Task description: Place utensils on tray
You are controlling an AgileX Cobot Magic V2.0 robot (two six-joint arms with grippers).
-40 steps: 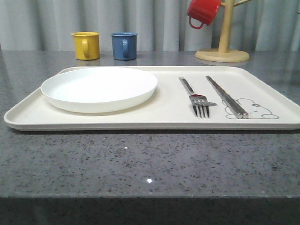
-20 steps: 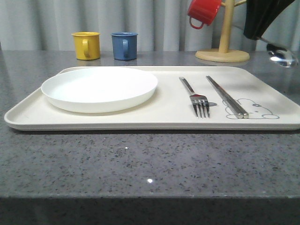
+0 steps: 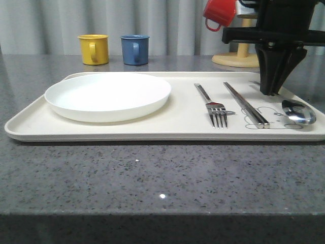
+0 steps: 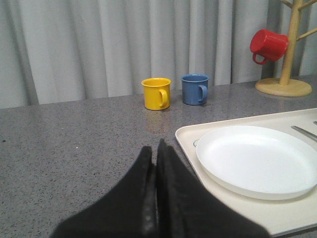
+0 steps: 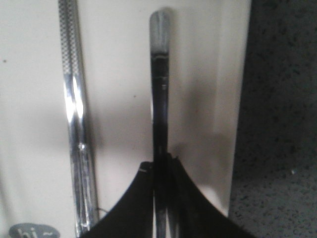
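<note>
- Right gripper [image 3: 274, 93]: fingers clenched on spoon [image 3: 298, 112] handle, bowl resting at tray's [image 3: 152, 133] right edge.
- Left gripper [image 4: 156, 163]: fingers pressed together, nothing held.
- Plate [image 3: 107, 96], fork [image 3: 212, 105], chopsticks [image 3: 246, 104]: on tray.

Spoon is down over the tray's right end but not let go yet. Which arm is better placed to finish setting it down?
The right. Its gripper is shut on the spoon handle, bowl at the tray beside the chopsticks. The left gripper is shut over bare counter, beyond the plate.

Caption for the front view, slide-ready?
Right gripper lowers a silver metal spoon onto the cream rectangular tray, beside flat metal chopsticks.
</note>
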